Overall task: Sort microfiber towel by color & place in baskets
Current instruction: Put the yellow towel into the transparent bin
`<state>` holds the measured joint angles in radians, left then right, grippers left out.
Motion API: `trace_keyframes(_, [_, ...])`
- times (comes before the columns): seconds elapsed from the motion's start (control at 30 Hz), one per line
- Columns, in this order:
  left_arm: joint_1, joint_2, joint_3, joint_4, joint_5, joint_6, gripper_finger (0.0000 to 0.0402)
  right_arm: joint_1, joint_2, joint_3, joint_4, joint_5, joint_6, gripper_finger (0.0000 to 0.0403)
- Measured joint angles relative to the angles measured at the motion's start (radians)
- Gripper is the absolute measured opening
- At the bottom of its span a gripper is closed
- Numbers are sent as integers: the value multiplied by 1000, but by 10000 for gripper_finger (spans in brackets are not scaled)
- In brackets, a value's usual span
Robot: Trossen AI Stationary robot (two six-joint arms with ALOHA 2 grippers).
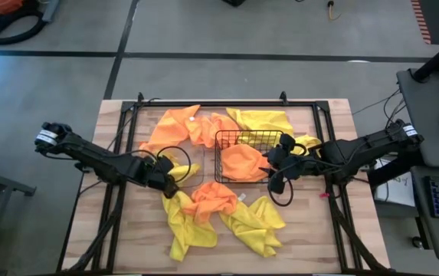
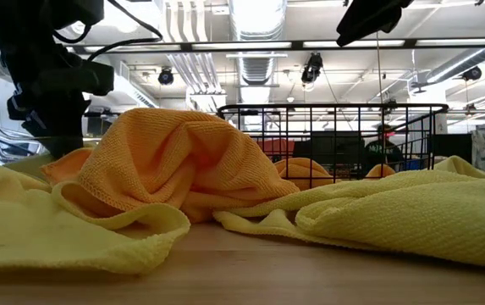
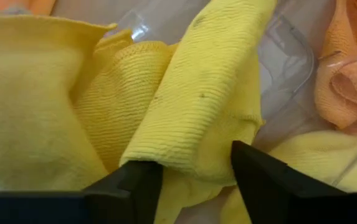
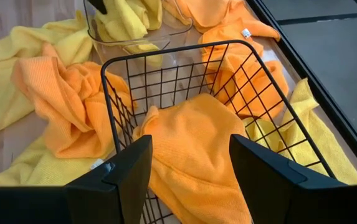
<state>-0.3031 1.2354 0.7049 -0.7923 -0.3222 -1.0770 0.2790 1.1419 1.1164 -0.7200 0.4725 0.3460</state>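
Your left gripper (image 3: 190,180) has its fingers (image 3: 131,183) opening around a fold of yellow towel (image 3: 197,106), the cloth loose between the two dark tips and draping up and away from them over the clear bin (image 3: 290,56). From that view the towel hangs right at the bin's wall, with more yellow cloth already lying inside beside it, so the step in hand looks like the drop: see that the fold falls fully past the clear rim as you let go, and open wide enough that the soft weave does not cling to a tip and drag back out. Watch the trailing edge; if it lies over the wall it could slide off to the table. In the high view the left gripper (image 1: 165,175) sits just left of the wire basket (image 1: 247,157), where the clear bin stands against that basket's left side. Your right gripper (image 4: 190,180) hangs with its fingers (image 4: 119,180) spread apart and empty, directly above the wire basket (image 4: 184,93), over the orange towel (image 4: 194,149) lying inside it; nothing touches them. Keep it waiting there, clear of the left arm's path. Outward from the basket, more towels remain on the table (image 1: 311,245): an orange towel (image 1: 211,201) and yellow ones (image 1: 253,226) in front of it, orange (image 1: 177,126) and yellow (image 1: 265,120) behind it, so the sort seems well short of done.
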Motion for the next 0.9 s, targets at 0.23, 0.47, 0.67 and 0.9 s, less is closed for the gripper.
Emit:
trace_keyframes(0.23, [0, 0, 92, -85, 0, 62, 222, 0, 0, 0, 0, 0, 4, 210])
trace_keyframes(0.47, [0, 10, 182, -174, -12, 83, 241, 0, 0, 0, -4, 0, 11, 210])
trace_keyframes(0.67, [-1, 14, 297, -325, -122, 101, 256, 0, -1, 11, -31, -1, 53, 210])
trace_keyframes(0.9, [-6, 12, 394, -308, -213, 314, 244, 0, -2, 44, -208, -1, 200, 210])
